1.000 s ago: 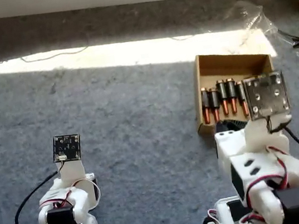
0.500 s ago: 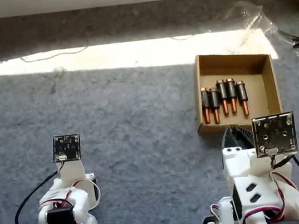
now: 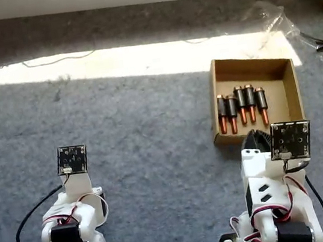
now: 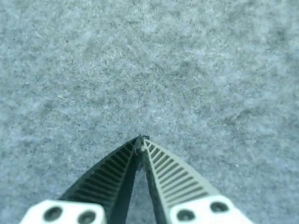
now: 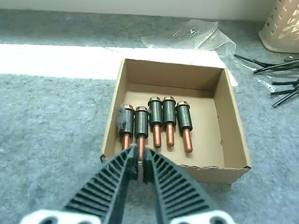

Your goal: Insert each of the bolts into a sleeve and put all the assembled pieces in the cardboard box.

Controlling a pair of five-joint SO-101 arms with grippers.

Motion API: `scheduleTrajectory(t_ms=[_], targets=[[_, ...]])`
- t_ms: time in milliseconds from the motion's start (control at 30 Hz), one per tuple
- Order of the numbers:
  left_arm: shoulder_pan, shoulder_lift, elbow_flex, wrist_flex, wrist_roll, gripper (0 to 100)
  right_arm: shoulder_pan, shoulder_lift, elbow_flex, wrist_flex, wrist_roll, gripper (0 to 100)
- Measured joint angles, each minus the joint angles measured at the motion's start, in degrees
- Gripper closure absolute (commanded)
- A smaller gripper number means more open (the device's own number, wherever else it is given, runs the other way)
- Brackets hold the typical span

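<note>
1 cardboard box (image 3: 284, 99), far right — 5 assembled pieces (image 3: 241, 108) side by side inside, each bolt apparently sleeved. Right gripper (image 5: 139, 154): closed, empty, just near of box. Left gripper (image 4: 141, 140): closed, empty, over carpet (image 4: 149, 70), near left. Your task's prob. complete.

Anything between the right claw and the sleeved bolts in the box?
Only the brown cardboard box's near wall: the right claw sits just outside it, with five copper bolts in black sleeves behind. The top is open.
</note>
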Motion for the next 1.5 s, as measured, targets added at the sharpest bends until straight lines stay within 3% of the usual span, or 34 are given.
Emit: scheduleTrajectory(t_ms=[233, 700, 933, 1167, 1500], targets=[[0.0, 0.0, 0.0, 0.0, 0.0, 99, -5.1, -1.8, 5.9, 0.0, 0.0, 99.3], [0.0, 0.0, 0.0, 0.0, 0.0, 99, -5.3, -1.8, 28.0, -5.3, 0.1, 99.3], [0.0, 0.0, 0.0, 0.0, 0.1, 99, -7.9, -1.8, 28.4, -5.3, -0.2, 99.3], [0.0, 0.0, 0.0, 0.0, 0.1, 99, -10.7, -1.8, 28.4, -5.7, -7.5, 99.2], [0.0, 0.0, 0.0, 0.0, 0.1, 99, -11.3, -1.8, 28.4, -5.4, -7.8, 99.2]])
